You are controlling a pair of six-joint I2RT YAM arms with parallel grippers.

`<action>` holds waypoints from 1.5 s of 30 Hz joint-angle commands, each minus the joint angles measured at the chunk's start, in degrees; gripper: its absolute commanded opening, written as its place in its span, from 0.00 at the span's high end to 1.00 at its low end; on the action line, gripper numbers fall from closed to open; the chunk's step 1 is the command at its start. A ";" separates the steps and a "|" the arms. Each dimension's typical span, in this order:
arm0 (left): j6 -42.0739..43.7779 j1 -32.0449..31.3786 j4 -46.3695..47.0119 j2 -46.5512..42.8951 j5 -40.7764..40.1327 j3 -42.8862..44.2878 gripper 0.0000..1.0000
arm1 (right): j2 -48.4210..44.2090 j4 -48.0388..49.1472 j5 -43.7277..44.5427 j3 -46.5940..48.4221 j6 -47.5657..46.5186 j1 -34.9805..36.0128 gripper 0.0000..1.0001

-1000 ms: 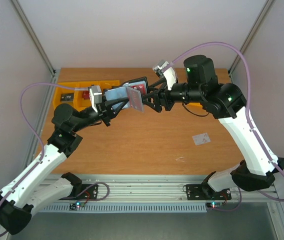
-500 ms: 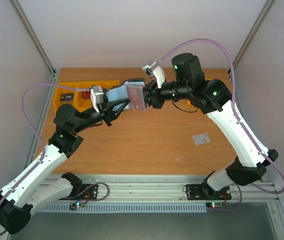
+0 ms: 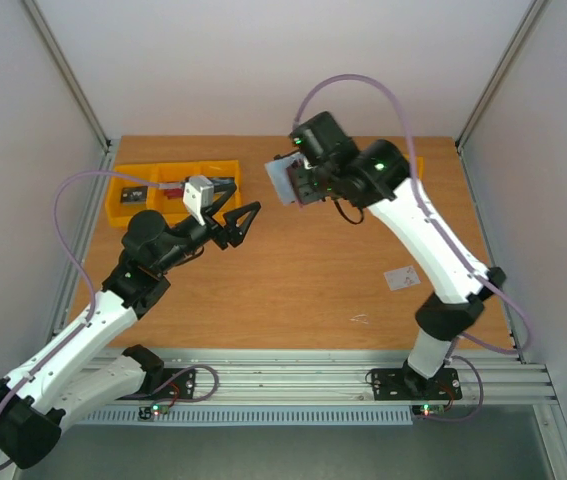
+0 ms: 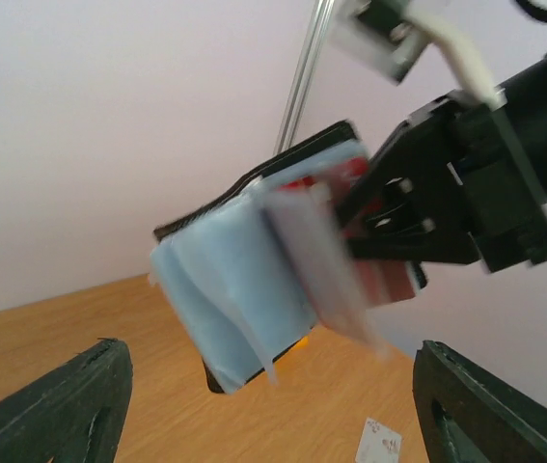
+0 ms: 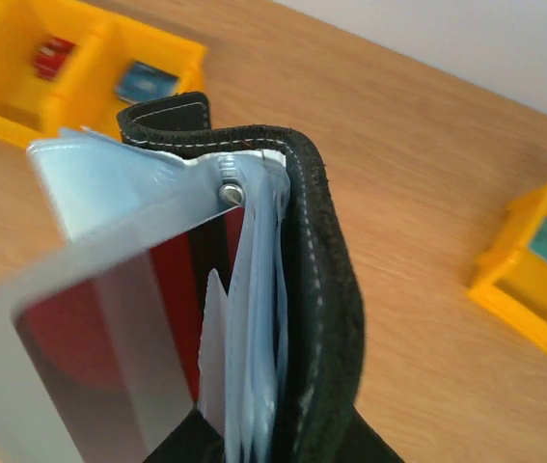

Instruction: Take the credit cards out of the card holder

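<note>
The overhead view looks down on the table point(image 3: 293, 290); both wrist views closely share the card holder point(image 4: 234, 289).

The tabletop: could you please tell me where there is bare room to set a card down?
The table is barest in the middle, between the left arm, the whitish card and the near edge. The far left is crowded: yellow bins, the open left gripper beside them. The right gripper holds the card holder over the far middle.
</note>
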 commanded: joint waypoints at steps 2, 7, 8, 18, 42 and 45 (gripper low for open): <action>1.56 -0.05 1.16 0.65 1.42 -0.70 0.20 | 6.51 -10.63 14.69 8.07 1.25 3.99 0.99; 0.23 -0.07 1.29 1.18 4.47 -1.48 0.13 | 6.58 -7.79 9.34 8.94 0.24 4.81 0.99; 0.03 -0.07 1.31 1.32 4.16 -1.66 0.11 | 6.07 -6.82 6.04 8.70 -0.62 4.82 0.99; -1.28 1.86 3.19 1.04 10.62 -2.37 0.01 | -2.91 -2.20 -21.50 3.62 -13.86 4.64 0.99; -4.37 5.56 13.99 -0.56 38.96 -0.49 0.35 | -13.47 0.36 -42.93 -3.27 -24.79 2.54 0.99; -4.75 5.58 14.07 -0.72 39.04 -0.57 0.75 | -13.89 1.71 -42.67 -4.30 -23.99 1.48 0.99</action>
